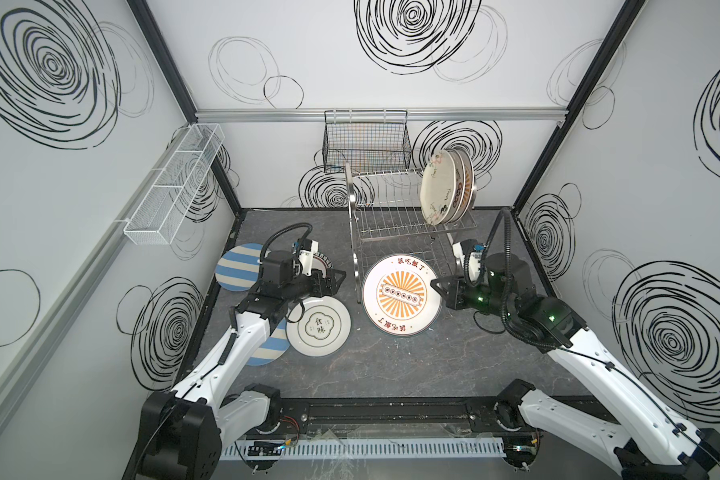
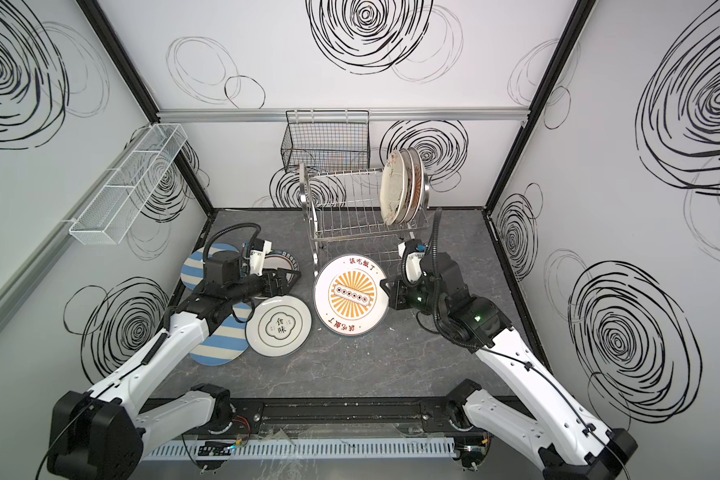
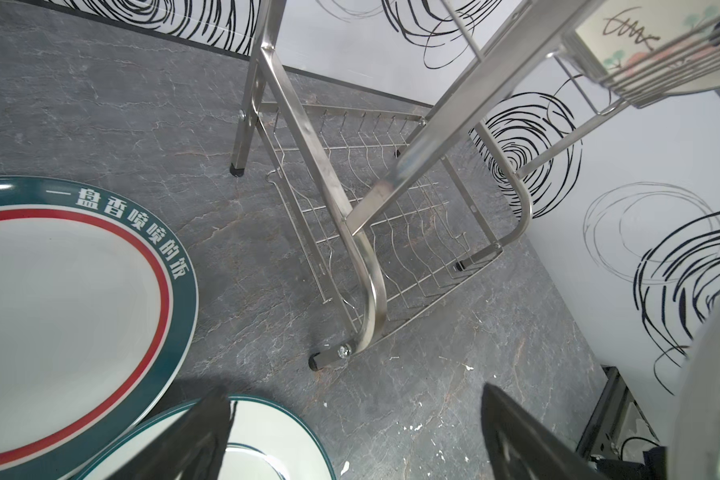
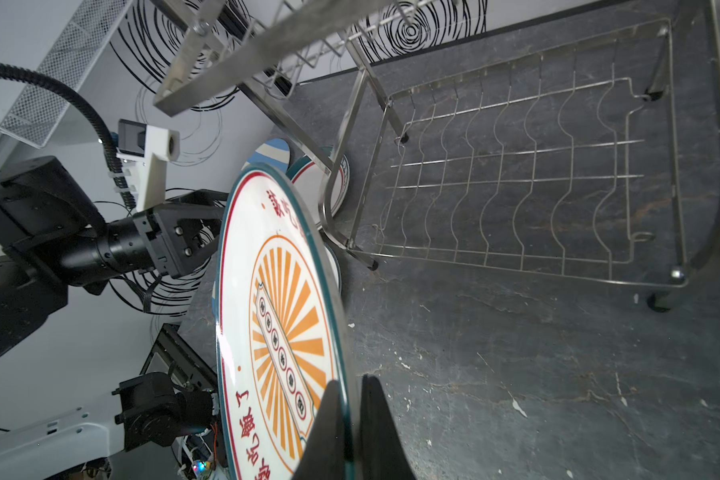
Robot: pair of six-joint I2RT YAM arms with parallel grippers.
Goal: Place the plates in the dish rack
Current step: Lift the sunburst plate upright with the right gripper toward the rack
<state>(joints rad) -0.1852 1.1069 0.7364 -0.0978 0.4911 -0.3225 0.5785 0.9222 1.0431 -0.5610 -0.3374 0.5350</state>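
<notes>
My right gripper (image 1: 436, 286) (image 4: 352, 399) is shut on the right rim of a white plate with an orange sunburst (image 1: 400, 295) (image 2: 350, 296) (image 4: 275, 324). The plate is tilted in front of the dish rack (image 1: 391, 220) (image 2: 350, 216) (image 4: 516, 174). Three plates (image 1: 445, 187) (image 2: 402, 189) stand in the upper tier's right end. My left gripper (image 1: 336, 277) (image 3: 358, 419) hangs open and empty over two green-rimmed plates (image 3: 59, 291) (image 3: 275, 444). A white plate with characters (image 1: 319, 328) and two blue-striped plates (image 1: 235, 268) (image 1: 269, 349) lie flat on the left.
A black wire basket (image 1: 366, 141) hangs on the back wall above the rack. A long white mesh basket (image 1: 175, 183) is fixed to the left wall. The rack's lower tier (image 3: 371, 216) holds nothing. Walls close in the grey table (image 1: 391, 374) on three sides.
</notes>
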